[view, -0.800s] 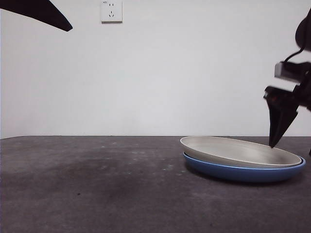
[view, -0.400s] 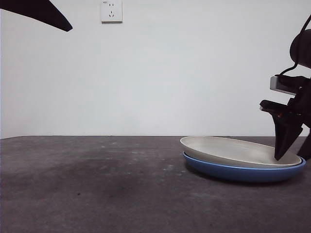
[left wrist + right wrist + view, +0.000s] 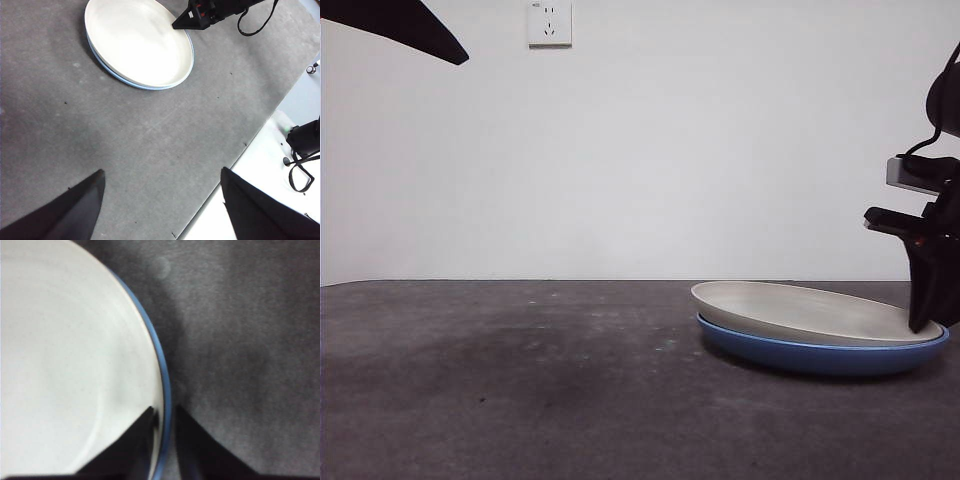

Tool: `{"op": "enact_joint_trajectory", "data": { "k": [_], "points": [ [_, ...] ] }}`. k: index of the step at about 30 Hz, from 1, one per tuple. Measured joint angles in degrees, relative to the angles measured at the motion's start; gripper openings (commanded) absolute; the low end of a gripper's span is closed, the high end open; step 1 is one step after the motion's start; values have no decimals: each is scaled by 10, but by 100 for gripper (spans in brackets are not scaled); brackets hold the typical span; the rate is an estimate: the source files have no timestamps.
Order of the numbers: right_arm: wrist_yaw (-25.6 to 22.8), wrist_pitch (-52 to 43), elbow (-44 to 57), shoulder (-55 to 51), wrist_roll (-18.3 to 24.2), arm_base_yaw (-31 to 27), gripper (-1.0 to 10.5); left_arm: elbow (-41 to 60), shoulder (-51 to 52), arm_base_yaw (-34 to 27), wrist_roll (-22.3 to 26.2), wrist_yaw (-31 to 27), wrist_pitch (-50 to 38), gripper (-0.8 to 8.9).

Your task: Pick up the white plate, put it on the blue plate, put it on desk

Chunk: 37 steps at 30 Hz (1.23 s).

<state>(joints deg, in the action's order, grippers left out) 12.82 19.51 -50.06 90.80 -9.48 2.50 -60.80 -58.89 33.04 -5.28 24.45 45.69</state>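
Now my right gripper (image 3: 164,426) straddles the stacked rims, jaws nearly closed: round matte cream-white plate (image 3: 810,310) nested on glossy blue plate (image 3: 820,355). Left gripper (image 3: 162,205) gapes, well apart.

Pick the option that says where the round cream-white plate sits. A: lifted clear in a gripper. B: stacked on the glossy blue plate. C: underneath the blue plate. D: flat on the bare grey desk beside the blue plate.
B: the cream-white plate lies on the glossy blue plate, whose rim shows beneath it, with the right gripper straddling their edge.
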Motion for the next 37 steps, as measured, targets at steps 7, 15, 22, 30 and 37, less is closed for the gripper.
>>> {"op": "enact_joint_trajectory", "data": {
  "k": [7,15,22,30,37],
  "points": [
    [8,-1,0,0,-9,-7,9,0,0,0,0,0,3,371],
    [21,0,0,-23,-16,-11,9,0,0,0,0,0,3,371],
    [48,1,0,-96,-29,-10,9,0,0,0,0,0,3,371],
    [52,1,0,-133,-58,24,9,0,0,0,0,0,3,371],
    [34,-25,0,-133,-82,94,9,0,0,0,0,0,3,371]
  ]
}}
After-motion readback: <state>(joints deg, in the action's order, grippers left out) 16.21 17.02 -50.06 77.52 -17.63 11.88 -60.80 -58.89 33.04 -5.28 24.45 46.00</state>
